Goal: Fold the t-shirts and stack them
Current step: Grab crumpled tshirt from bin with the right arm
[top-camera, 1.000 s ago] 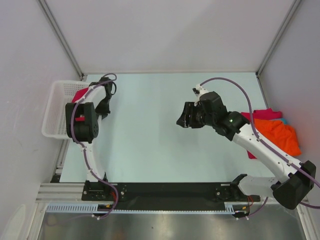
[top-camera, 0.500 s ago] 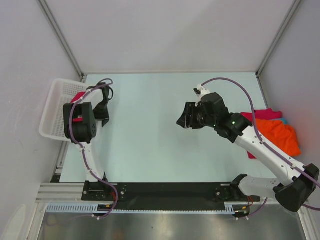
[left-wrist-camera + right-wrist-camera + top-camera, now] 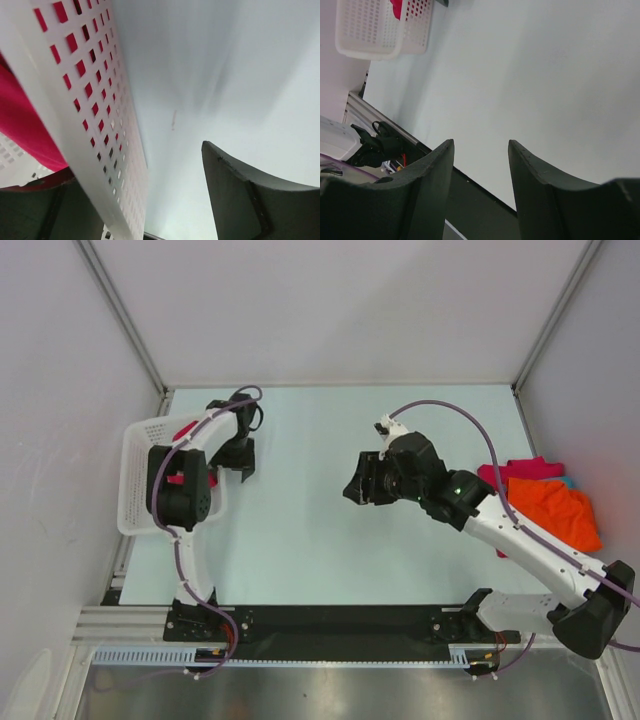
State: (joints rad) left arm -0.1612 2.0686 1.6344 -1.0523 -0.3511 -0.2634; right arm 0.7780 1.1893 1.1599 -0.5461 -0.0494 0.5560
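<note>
The left arm reaches to the far left, the left gripper (image 3: 238,460) with fingers spread astride the right wall of a white plastic lattice basket (image 3: 135,512) holding a crimson red t-shirt (image 3: 20,125). The right arm stretches over the middle of the pale table (image 3: 300,550), the right gripper (image 3: 358,490) spread and empty. An orange t-shirt (image 3: 555,510) and a magenta-pink t-shirt (image 3: 525,470) lie heaped at the right edge.

a white plastic lattice basket (image 3: 138,485) sits at the left edge of the pale mint bench (image 3: 320,470), skewed to the bench's sides. close up, its wall (image 3: 90,125) is a grid of small square holes, rising slantwise beside bare bench (image 3: 200,75). from the right side the basket (image 3: 367,30) shows far off across the bench (image 3: 530,75). plain white panels (image 3: 340,310) close in the back and sides, joined by aluminium posts (image 3: 120,315). a black rail (image 3: 340,620) runs along the near edge, with brushed metal sheet (image 3: 330,695) below it.
</note>
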